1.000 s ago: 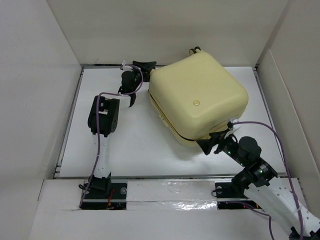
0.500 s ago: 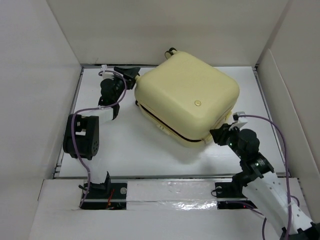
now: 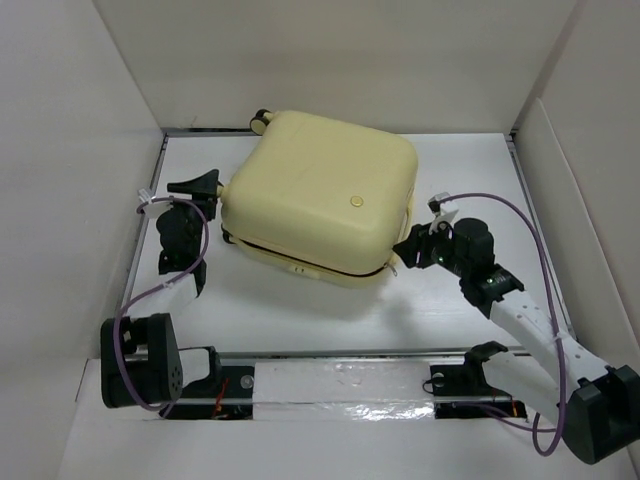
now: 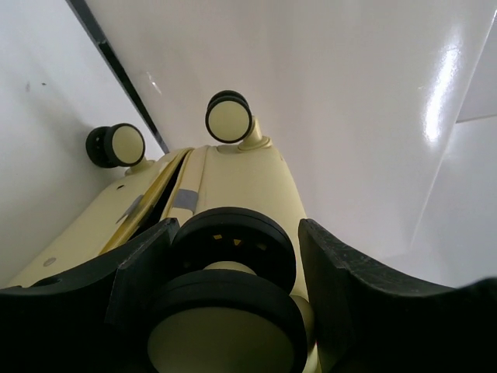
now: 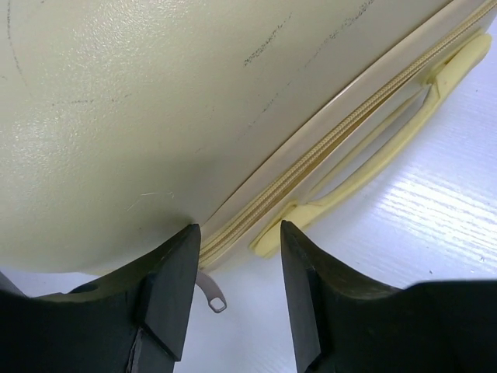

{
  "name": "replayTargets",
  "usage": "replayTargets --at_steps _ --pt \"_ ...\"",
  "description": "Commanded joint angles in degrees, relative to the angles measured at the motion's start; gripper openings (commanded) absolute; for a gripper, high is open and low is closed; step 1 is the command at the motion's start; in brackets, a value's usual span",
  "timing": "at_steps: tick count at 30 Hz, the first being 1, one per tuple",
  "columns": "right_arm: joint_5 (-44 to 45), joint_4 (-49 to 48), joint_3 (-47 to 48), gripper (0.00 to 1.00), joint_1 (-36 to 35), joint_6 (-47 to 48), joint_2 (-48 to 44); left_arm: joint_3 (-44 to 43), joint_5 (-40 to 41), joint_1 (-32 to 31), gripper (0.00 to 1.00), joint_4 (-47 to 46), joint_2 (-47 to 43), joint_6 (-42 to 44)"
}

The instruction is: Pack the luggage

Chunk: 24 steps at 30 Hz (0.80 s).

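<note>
On the white tabletop lies one piece of luggage, flat but not fully shut, left of centre and toward the far wall, with its one round emblem facing up. Two arms flank it. The left pincer is pinching the luggage at its left corner. The left wrist view shows a finger on each side of a black-and-yellow twin wheel, and two more wheels stand at the far end of that side, making three. The right pincer is spread and holds nothing, its tips at the near-right corner by the zip seam, where one pale handle and one metal zip pull show. Compared with half a second ago, the luggage has slid left and turned, the left arm has drawn back toward the left wall, and the right arm has followed the corner inward.
</note>
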<state>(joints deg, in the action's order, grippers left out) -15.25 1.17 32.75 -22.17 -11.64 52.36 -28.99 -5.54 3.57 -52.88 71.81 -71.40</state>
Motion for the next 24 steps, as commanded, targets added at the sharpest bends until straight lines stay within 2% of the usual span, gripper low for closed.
replayTargets --at_steps 1,2,3,5,6,7,9,11,14,15,16,20,24 --pt "-7.43 -8.99 2.42 0.53 -1.12 -0.49 -0.84 1.57 -4.83 -1.65 0.0 -5.4 -6.58 2.93" --pt "-7.52 -9.6 1.1 0.53 -1.12 -1.1 -2.07 2.79 -4.48 -1.03 0.0 -4.61 -7.38 2.75" --pt "-7.08 -10.56 -0.39 0.49 -1.12 -2.58 -3.82 3.06 -4.57 -1.02 0.0 -3.03 -9.04 2.58" --pt "-3.84 -11.19 -5.58 0.33 -0.5 -4.0 -11.0 3.07 -5.0 -1.02 0.0 -0.83 -10.28 3.01" --pt "-2.96 -12.41 -7.51 0.19 0.11 -5.83 -13.4 2.98 -5.09 -1.02 0.0 1.36 -11.42 3.71" --pt "-2.77 -12.25 -9.18 0.13 0.11 -6.29 -15.42 2.89 -5.09 -1.02 0.0 2.34 -11.78 3.89" --pt "-3.47 -11.72 -12.44 0.03 0.11 -6.47 -19.21 3.41 -5.36 -1.02 0.0 3.48 -12.74 4.16" --pt "-5.84 -12.15 -15.33 0.01 0.11 -6.64 -20.53 4.03 -5.44 -1.02 0.0 4.19 -13.1 4.07" --pt "-7.43 -14.87 -18.5 0.07 0.11 -7.08 -22.91 3.95 -5.18 -1.02 0.0 4.98 -13.01 4.68" --pt "-8.04 -17.06 -20.08 0.23 0.11 -6.91 -23.26 3.94 -5.01 -1.02 0.0 5.33 -12.84 4.86" --pt "-8.83 -18.3 -20.71 0.3 0.11 -6.82 -23.09 3.94 -4.83 -1.02 0.0 5.33 -12.4 5.04" --pt "-12.35 -23.04 -23.43 0.41 0.11 -5.41 -21.16 4.29 -5.44 -1.02 0.0 5.33 -11.08 4.95" --pt "-10.16 -30.86 -26.51 0.46 0.64 -5.15 -19.23 4.47 -4.92 -1.02 0.0 6.56 -11.34 5.47"
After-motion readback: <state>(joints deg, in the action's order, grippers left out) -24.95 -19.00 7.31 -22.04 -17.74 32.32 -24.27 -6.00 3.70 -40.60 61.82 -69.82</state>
